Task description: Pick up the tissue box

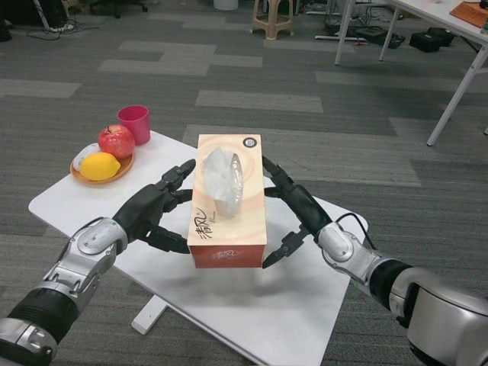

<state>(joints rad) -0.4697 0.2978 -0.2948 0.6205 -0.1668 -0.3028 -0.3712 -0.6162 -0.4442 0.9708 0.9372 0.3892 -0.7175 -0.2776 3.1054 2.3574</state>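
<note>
Tissue box (227,202): we see an orange, wood-grain patterned carton with a white tissue puffing out of its top slot. It sits between our two hands over the middle of the white table (69,202), its long side running from near to far. It appears to be lifted slightly, since a shadow shows on the table under its near end, but we cannot tell for sure whether it has cleared the surface.

Left hand (156,207): we press it against the left side of the box. Its fingers are spread apart, the upper ones reaching along the far part of that side and the lower ones touching near the bottom edge.

Right hand (293,210): we hold it against the right side of the box. Its fingers are also splayed, one group lying by the upper far edge and another curving toward the near lower corner. The box is clamped between the two hands.

Plate (118,172): an orange-brown dish stands at the far left corner of the table, well apart from the box.

Fruit: a red apple (116,140) and a yellow lemon (100,165) rest on the plate, touching each other.

Cup (134,123): a pink-red tumbler stands upright just beyond the plate.

Floor (252,76): grey carpet tiles in light and dark bands.
</note>
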